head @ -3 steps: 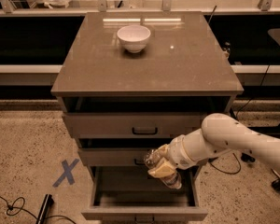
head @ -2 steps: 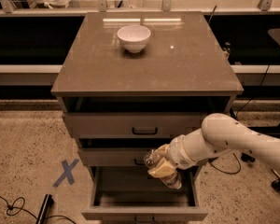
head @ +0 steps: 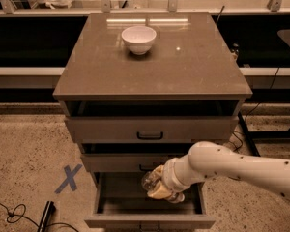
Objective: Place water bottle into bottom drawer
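Gripper (head: 160,189) over the open bottom drawer (head: 135,221), near its centre; fingers clasped on the bottle (head: 149,179), clear of the tray.

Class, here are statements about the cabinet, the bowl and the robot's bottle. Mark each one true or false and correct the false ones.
1. The bottom drawer stands open. True.
2. The white bowl lies inside that drawer. False: it sits on the cabinet top, towards the back.
3. The gripper holds the water bottle over the open bottom drawer. True.
4. The arm reaches in from the left of the picture. False: it comes in from the right.
5. A blue X is marked on the floor to the left of the cabinet. True.
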`<state>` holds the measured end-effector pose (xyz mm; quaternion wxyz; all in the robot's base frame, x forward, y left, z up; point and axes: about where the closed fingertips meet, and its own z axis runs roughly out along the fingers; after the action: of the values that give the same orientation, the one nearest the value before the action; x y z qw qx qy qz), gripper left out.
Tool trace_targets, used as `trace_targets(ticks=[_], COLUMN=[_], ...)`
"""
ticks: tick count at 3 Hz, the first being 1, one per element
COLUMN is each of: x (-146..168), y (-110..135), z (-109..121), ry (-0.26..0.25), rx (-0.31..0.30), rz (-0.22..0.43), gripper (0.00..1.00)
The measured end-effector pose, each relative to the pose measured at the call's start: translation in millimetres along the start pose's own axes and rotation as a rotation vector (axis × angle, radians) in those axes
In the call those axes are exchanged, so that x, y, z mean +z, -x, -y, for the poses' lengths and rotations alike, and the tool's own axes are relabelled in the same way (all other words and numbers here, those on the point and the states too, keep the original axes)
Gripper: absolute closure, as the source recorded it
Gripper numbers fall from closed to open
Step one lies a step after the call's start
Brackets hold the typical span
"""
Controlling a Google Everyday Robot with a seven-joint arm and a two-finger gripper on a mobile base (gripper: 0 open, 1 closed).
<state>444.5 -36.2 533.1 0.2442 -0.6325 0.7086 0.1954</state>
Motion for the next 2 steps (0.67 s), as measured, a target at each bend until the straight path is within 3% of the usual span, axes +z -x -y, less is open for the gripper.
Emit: trace_targets(ticks=[1,2], x=[69.0,69.5], y=[-24.8,-22.4], z=[11.2,17.3], ry=[-0.047,-0.056], rx=[-0.06,-0.056], rz=[-0.072,-0.065], gripper=[1.0,1.0])
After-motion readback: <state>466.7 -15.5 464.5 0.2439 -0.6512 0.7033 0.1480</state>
